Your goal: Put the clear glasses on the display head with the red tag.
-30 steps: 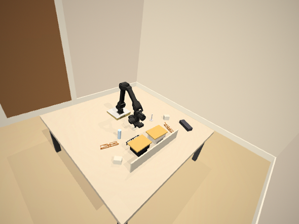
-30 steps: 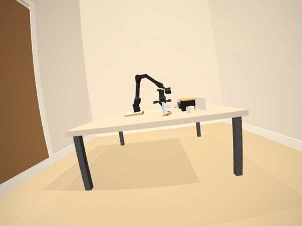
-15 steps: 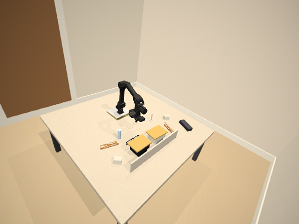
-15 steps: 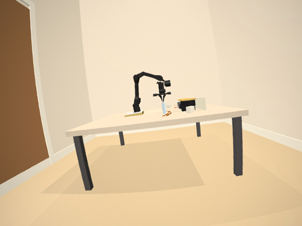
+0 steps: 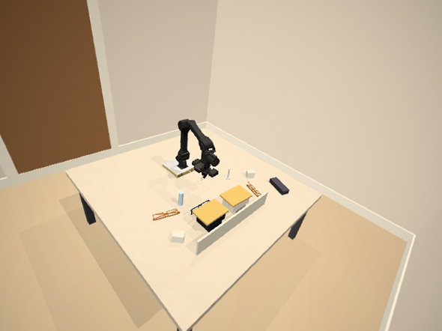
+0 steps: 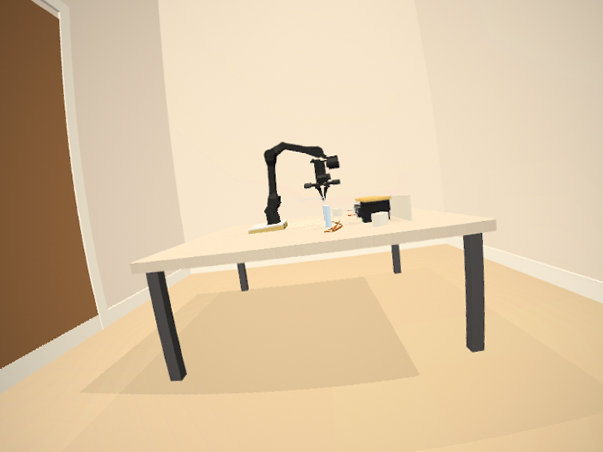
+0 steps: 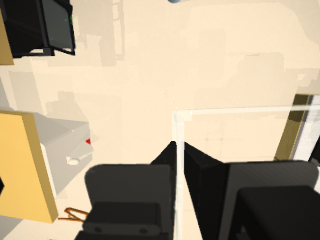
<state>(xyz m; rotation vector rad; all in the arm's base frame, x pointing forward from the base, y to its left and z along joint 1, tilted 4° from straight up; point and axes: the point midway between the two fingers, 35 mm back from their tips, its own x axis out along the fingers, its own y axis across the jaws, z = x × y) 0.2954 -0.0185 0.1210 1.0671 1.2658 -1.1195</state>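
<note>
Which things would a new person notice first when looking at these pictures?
Probably the black robot arm, standing on the pale table and bending over it. Next come two flat yellow-orange tops: one on the black head, the other on the grey head, side by side before a low upright board.

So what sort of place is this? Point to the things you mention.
Probably a plain room set up as a robot test bench: a tabletop arm (image 5: 184, 138) (image 6: 271, 183), two display heads under yellow slabs (image 5: 236, 195), and orange glasses (image 5: 165, 215) (image 6: 333, 226) lying around.
</note>
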